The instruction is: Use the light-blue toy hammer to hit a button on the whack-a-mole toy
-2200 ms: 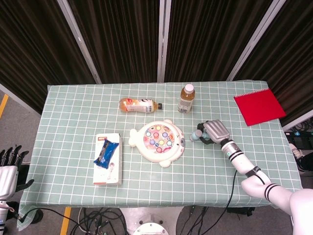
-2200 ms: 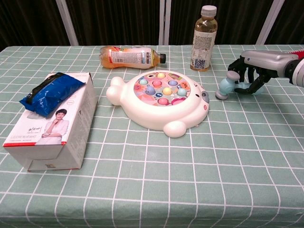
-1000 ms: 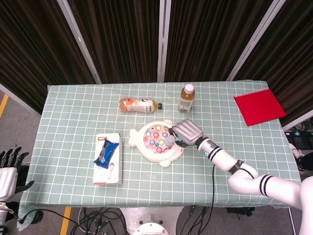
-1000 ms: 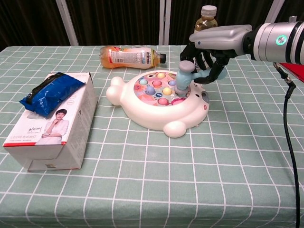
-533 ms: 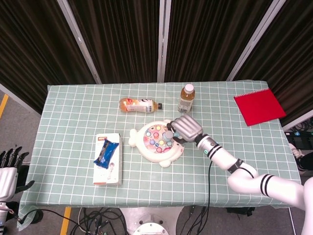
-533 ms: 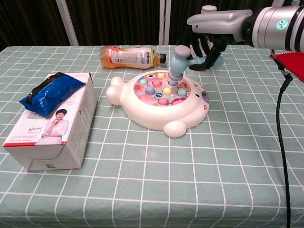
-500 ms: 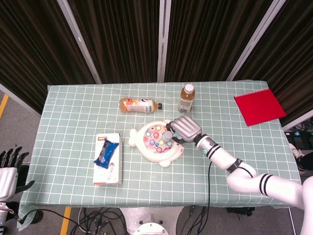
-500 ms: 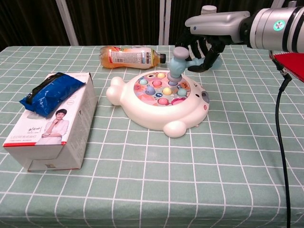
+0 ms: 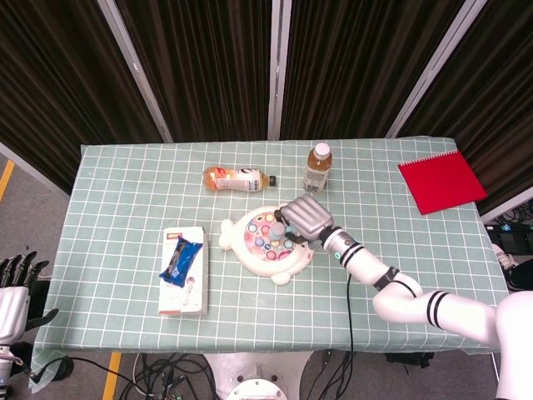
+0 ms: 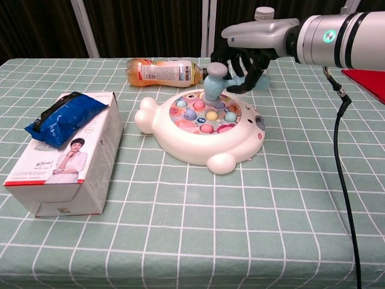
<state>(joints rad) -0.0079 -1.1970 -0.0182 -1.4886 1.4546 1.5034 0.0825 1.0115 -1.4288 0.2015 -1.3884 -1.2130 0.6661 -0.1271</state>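
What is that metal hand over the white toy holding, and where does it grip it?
The right hand holds the light-blue toy hammer by its handle end, the head pointing down at the white whack-a-mole toy. The left hand holds nothing.

Looks like a robot test lab, not a home; dark pleated curtains (image 9: pixel 208 58) with metal posts (image 9: pixel 133 67) at twelve o'clock; checked tablecloth (image 9: pixel 125 217); loose cables (image 9: pixel 166 379) on grey floor at six o'clock.
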